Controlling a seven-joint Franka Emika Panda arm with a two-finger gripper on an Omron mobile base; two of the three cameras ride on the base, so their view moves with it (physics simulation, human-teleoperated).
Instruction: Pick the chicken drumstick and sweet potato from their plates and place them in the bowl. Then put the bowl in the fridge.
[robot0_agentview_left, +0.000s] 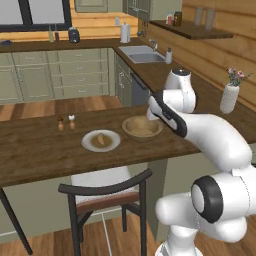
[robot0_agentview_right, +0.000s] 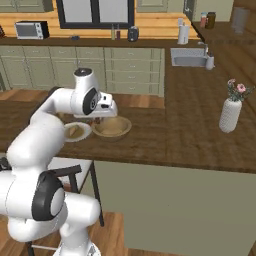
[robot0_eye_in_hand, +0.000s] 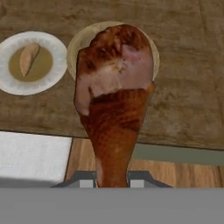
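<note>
Grip: while you watch, the gripper (robot0_eye_in_hand: 112, 181) is clamped on the thin end of the drumstick (robot0_eye_in_hand: 114, 100), whose thick end points away from the hand.
Drumstick place: it hangs ahead of the fingers, above the bowl (robot0_eye_in_hand: 78, 41) and the counter (robot0_eye_in_hand: 188, 87) edge.
Drumstick handling: you can judge it light, stiff and a bit slick; pinched at the thin end, it may swing, so hold it steady.
Potato: it lies on its plate (robot0_eye_in_hand: 13, 85), off to the hand's left of the bowl.
Potato handling: the potato (robot0_eye_in_hand: 28, 57) looks firm and rounded; take it across the narrow middle.
Count: one drumstick, one potato, one bowl, one plate that you can see.
Fridge: I cannot place it from here.
</note>
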